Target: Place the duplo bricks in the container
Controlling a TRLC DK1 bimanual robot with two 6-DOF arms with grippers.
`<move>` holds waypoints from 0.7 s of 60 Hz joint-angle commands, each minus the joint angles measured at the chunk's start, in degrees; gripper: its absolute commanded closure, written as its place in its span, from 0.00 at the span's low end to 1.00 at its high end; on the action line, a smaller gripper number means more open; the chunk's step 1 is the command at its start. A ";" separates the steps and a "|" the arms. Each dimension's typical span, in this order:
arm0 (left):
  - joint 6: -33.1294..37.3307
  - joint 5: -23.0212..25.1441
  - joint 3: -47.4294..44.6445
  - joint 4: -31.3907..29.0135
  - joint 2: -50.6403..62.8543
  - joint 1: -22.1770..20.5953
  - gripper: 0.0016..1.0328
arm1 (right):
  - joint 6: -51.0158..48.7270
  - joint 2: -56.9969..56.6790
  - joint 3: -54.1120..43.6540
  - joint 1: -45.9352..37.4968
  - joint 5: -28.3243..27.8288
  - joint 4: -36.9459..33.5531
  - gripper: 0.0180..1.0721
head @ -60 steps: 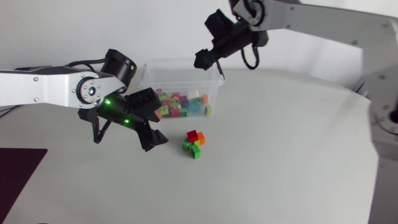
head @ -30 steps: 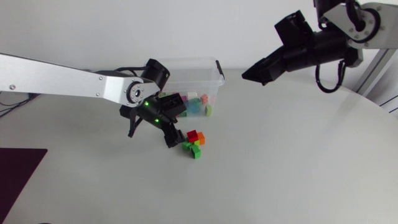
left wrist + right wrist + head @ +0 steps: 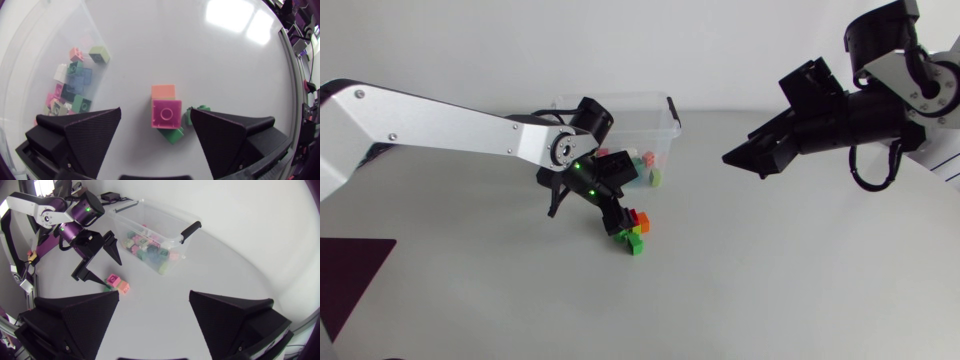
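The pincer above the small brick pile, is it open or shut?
Open: the fingers of the left pincer stand wide apart, a clear gap between each and the red brick.

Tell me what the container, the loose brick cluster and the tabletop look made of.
Container: probably clear glossy plastic; the bricks inside show through its walls.
Brick cluster: opaque hard plastic, smooth, slight sheen; moulded stud on the top brick.
Tabletop: white, smooth, satin; soft light patches on it. Laminate or painted board, can't tell.
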 commanded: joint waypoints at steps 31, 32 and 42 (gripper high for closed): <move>1.21 0.88 5.54 -3.54 6.39 -0.08 0.69 | -0.59 1.77 -3.03 7.57 1.89 3.29 0.04; 1.21 0.96 5.45 -3.72 6.30 0.10 0.69 | -0.59 2.21 -3.03 7.83 2.06 3.55 0.04; 2.71 2.37 3.96 -6.53 4.01 1.68 0.71 | -3.93 8.01 -1.10 10.38 3.03 3.29 0.04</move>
